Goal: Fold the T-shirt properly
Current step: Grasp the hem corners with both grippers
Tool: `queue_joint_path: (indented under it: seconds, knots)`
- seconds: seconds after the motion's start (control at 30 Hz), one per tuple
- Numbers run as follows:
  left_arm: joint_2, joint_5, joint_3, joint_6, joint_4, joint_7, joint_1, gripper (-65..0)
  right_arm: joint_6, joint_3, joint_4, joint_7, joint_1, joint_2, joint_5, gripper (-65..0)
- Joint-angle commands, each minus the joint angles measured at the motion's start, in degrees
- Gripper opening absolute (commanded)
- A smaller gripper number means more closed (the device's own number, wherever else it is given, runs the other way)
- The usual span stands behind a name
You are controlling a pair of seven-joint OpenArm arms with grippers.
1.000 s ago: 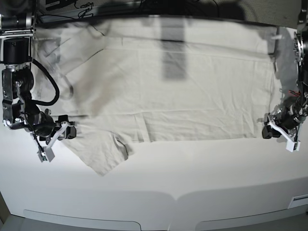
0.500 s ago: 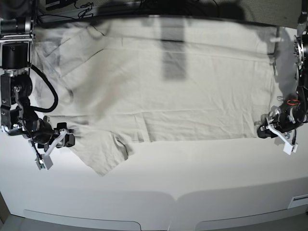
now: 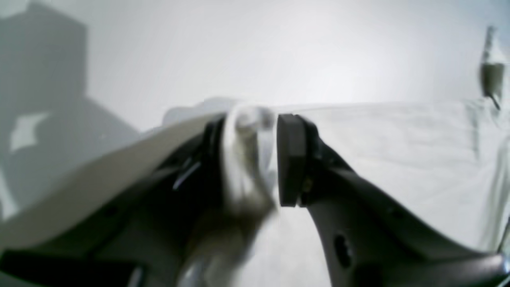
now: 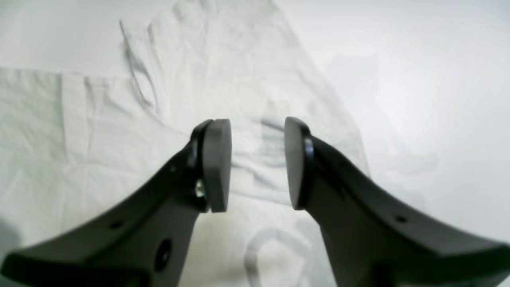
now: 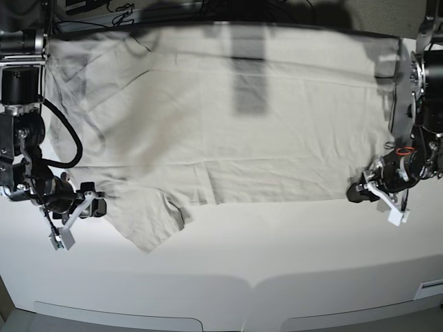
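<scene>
T-shirt (image 5: pixel 228 117): flat, spread for folding. Left gripper (image 5: pixel 365 192): at hem corner, cloth between jaws, clamp unclear. Right gripper (image 4: pixel 257 163): fingers apart, over sleeve, w/o grip.

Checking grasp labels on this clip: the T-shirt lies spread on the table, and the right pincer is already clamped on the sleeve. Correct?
Not quite. The right pincer is open, with a clear gap between its pads above the sleeve, gripping nothing; the right wrist view shows this. The T-shirt does lie spread on the table.

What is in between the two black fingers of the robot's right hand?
Nothing is held. In the right wrist view, the right gripper stands open, and through the gap you see the T-shirt lying below.
</scene>
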Motion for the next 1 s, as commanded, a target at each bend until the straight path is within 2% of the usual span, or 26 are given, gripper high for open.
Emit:
queue_joint_path:
  seconds: [0.0, 0.13, 0.37, 0.83, 0.97]
  knots:
    - [0.0, 6.8, 0.6, 2.2, -0.8, 5.8, 1.0, -45.8, 0.2, 0.5, 0.9, 1.0, 1.6, 1.1, 0.4, -42.4]
    - [-1.2, 9.2, 0.6, 2.2, -0.8, 4.2, 1.0, -47.1, 0.2, 0.5, 0.9, 1.0, 1.6, 1.1, 0.4, -42.4]
    - [-5.6, 8.8, 0.6, 2.2, -0.8, 1.4, 1.0, -47.5, 0.2, 0.5, 0.9, 1.0, 1.6, 1.1, 0.5, -42.4]
    - [-3.5, 9.1, 0.6, 2.2, -0.8, 3.4, 1.3, -50.3, 0.2, 0.5, 0.9, 1.0, 1.6, 1.1, 0.5, -42.4]
    - [-3.5, 9.1, 0.6, 2.2, -0.8, 3.0, 1.3, -56.6, 0.2, 0.5, 0.9, 1.0, 1.6, 1.1, 0.5, -42.4]
